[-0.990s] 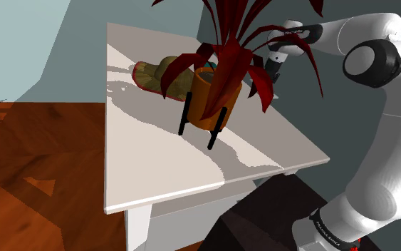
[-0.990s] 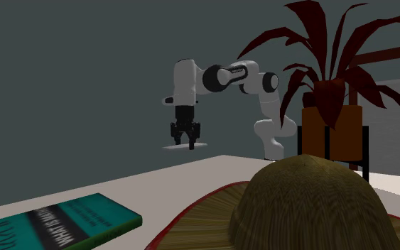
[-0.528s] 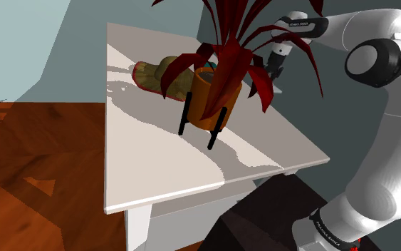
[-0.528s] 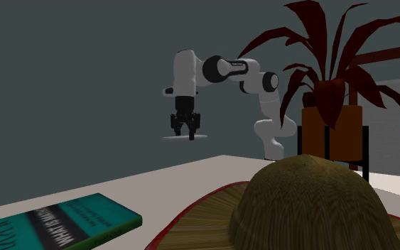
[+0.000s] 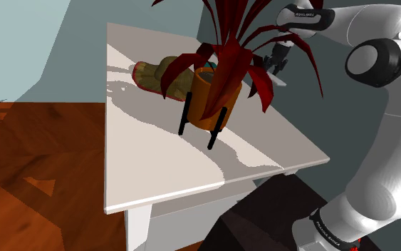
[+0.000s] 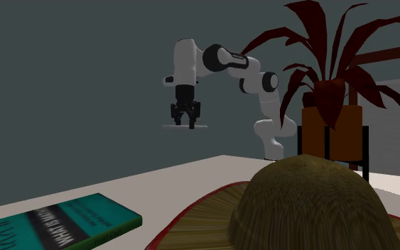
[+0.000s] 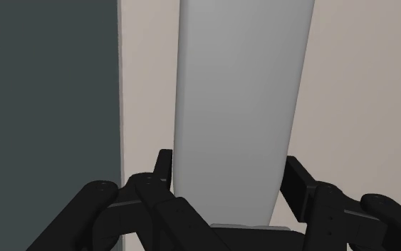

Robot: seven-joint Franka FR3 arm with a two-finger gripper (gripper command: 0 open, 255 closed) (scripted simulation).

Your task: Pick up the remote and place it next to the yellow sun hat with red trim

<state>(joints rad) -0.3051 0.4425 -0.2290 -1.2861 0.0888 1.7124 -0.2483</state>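
Pincer: the pincer (image 6: pixel 185 121) is clamped across a plain pale-grey slab, the remote (image 6: pixel 184 127); one finger (image 7: pixel 164 165) sits against each long edge
Change: the arm has climbed over the last second; the remote has gone up with it, level and well clear of the worktop (image 5: pixel 156 157)
Remote: in the air beside the red-leaved potted plant (image 5: pixel 209 96), well clear of its outer leaves
Sun hat: the straw-yellow hat with red trim (image 5: pixel 152 73) lies on the worktop on the plant's opposite side, near the pot
Meaning: the pick-up looks done; the carry remains, probably over or around the plant to bare worktop at the hat's brim
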